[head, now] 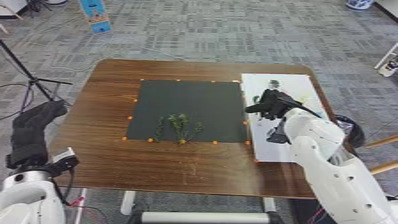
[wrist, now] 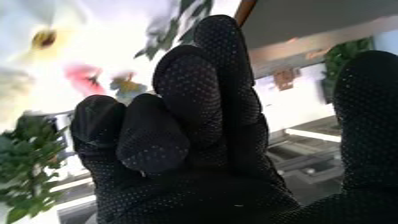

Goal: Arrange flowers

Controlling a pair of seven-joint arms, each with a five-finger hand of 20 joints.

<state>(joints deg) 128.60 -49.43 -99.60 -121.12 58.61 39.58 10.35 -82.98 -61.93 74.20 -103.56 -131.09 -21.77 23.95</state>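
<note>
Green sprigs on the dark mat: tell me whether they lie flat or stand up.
Lying flat. In the head view, the green sprigs are spread side by side against the dark mat, with nothing propping them up.

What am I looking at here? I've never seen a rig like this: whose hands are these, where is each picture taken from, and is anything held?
It is a robot with two white arms and black-gloved hands. The head view looks down on a brown table: green sprigs lie on a dark mat, and the right hand is over a white sheet. The left hand is at the left. The right wrist view looks along the right glove, with pink and yellow flowers beyond. I see nothing clearly held.
</note>
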